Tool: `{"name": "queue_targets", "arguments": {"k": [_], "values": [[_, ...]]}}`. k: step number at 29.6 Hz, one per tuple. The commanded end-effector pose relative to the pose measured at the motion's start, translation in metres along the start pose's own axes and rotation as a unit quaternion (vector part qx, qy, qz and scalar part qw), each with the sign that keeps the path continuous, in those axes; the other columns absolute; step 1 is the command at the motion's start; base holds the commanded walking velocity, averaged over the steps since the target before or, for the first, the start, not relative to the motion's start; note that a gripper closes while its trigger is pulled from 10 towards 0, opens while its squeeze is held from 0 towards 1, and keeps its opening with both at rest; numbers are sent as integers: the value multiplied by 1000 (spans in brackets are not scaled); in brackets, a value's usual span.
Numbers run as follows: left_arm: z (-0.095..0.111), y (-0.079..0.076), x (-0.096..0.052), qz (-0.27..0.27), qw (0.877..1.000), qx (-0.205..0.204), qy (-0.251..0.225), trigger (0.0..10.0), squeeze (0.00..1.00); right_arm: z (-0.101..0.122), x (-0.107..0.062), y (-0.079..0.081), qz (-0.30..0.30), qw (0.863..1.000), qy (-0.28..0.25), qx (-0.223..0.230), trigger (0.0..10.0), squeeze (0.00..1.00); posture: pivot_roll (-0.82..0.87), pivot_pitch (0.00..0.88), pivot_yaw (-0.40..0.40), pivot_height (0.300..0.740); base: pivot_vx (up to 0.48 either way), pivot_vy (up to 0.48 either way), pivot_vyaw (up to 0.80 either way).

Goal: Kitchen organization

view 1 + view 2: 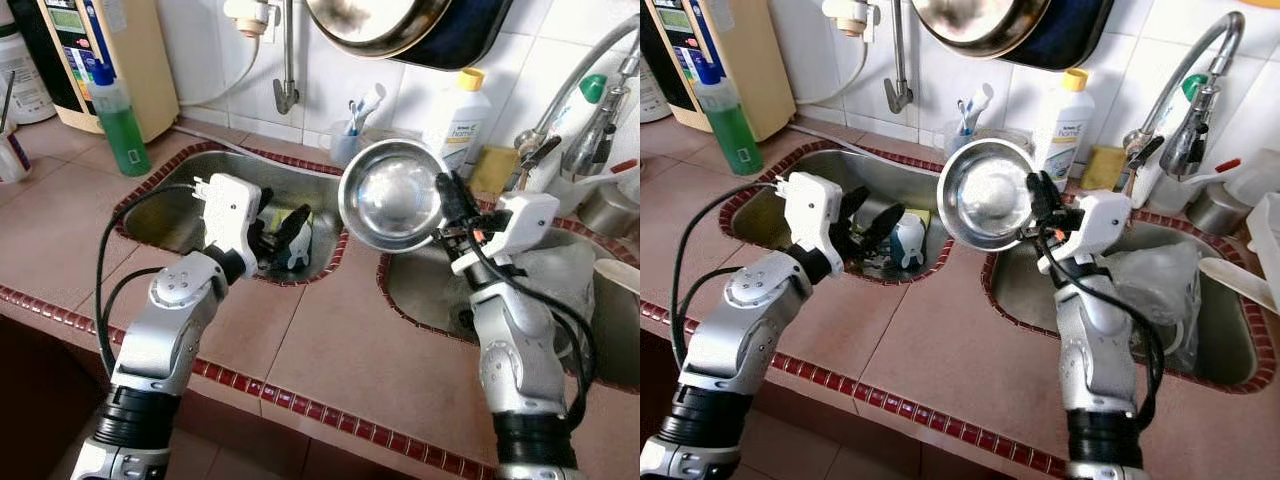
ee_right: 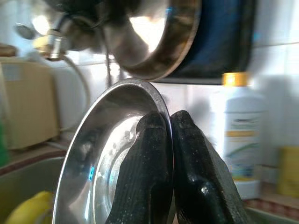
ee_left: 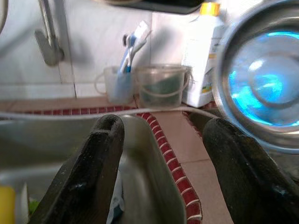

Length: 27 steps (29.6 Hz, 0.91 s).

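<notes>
My right gripper [image 1: 447, 205] is shut on the rim of a steel bowl [image 1: 392, 195], holding it tilted on edge above the tiled strip between the two sinks. In the right wrist view its fingers [image 2: 149, 172] pinch the bowl's rim [image 2: 112, 154]. My left gripper [image 1: 283, 232] is open over the left sink [image 1: 175, 210], well above a yellow-green and white item [image 1: 297, 240] lying in the basin. In the left wrist view its fingertips [image 3: 105, 140] stand wide apart with nothing between them, and the steel bowl [image 3: 261, 88] shows beside them.
A green soap bottle [image 1: 120, 115] stands at the back left. A cup with toothbrushes [image 1: 350, 135], a white bottle with a yellow cap [image 1: 460, 120] and a yellow sponge [image 1: 494, 168] line the wall. A faucet [image 1: 590, 90] arches over the right sink [image 1: 430, 295], which holds clear plastic. Pans hang overhead.
</notes>
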<state>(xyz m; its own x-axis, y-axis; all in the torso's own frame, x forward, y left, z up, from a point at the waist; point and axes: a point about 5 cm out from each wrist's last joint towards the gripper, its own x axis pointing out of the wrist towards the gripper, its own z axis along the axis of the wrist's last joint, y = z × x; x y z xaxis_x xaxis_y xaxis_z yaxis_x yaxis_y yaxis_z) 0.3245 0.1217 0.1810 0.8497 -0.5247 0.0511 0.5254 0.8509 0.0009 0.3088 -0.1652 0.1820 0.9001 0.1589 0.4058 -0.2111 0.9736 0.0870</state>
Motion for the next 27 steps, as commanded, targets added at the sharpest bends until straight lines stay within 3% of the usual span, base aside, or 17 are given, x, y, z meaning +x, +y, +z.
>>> {"name": "queue_targets", "arguments": {"k": [1, 5, 11, 22, 27], "values": [[1, 0, 2, -1, 1000, -4, -7, 10000, 0, 7, 0, 1, -7, 1000, -17, -23, 10000, 0, 30, 0, -6, 740, 0, 0, 0], [-2, 2, 4, 7, 1000, -19, -13, 10000, 0, 1, -4, 11, -5, 999, -6, -50, 10000, 0, 30, 0, -10, 740, 0, 70, 0], [-3, 2, 4, 12, 999, -26, -17, 10000, 0, 0, -3, 18, -2, 998, -6, -55, 10000, 0, 41, 0, -19, 740, 0, 317, 0], [-8, 1, 0, 19, 998, -35, -39, 10000, 0, 2, -1, 18, -12, 997, -14, -71, 10000, 0, 54, 0, -33, 740, 0, 320, 0], [-17, 1, -1, 15, 999, -17, -31, 10000, 0, -1, -3, 18, -9, 997, -5, -78, 10000, 0, 51, 0, -32, 740, 0, 305, 0]]}}
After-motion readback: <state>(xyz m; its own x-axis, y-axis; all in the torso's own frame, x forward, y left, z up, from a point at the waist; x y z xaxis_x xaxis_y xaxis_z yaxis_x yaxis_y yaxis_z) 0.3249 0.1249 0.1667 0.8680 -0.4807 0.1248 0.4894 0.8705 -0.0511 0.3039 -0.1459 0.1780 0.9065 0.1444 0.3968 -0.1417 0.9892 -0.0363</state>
